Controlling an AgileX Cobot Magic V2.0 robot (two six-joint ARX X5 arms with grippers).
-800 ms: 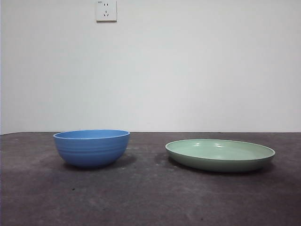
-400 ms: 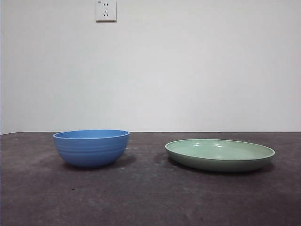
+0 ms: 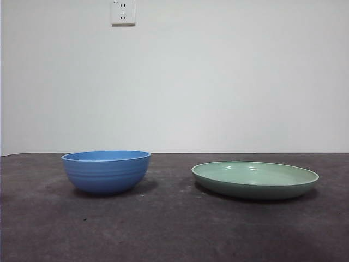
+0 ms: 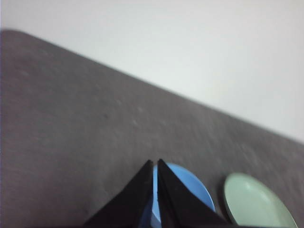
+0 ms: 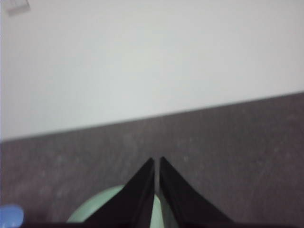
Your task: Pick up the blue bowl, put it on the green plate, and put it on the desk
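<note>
The blue bowl stands upright on the desk at the left of the front view. The green plate lies flat to its right, a gap apart from it. No arm shows in the front view. In the left wrist view my left gripper is shut and held well above the blue bowl, with the green plate beside it. My right gripper is shut too, high over the green plate; a sliver of the blue bowl shows at the picture's edge.
A white wall rises behind the desk, with a white power socket high on it. Bare desk lies in front of both dishes and between them.
</note>
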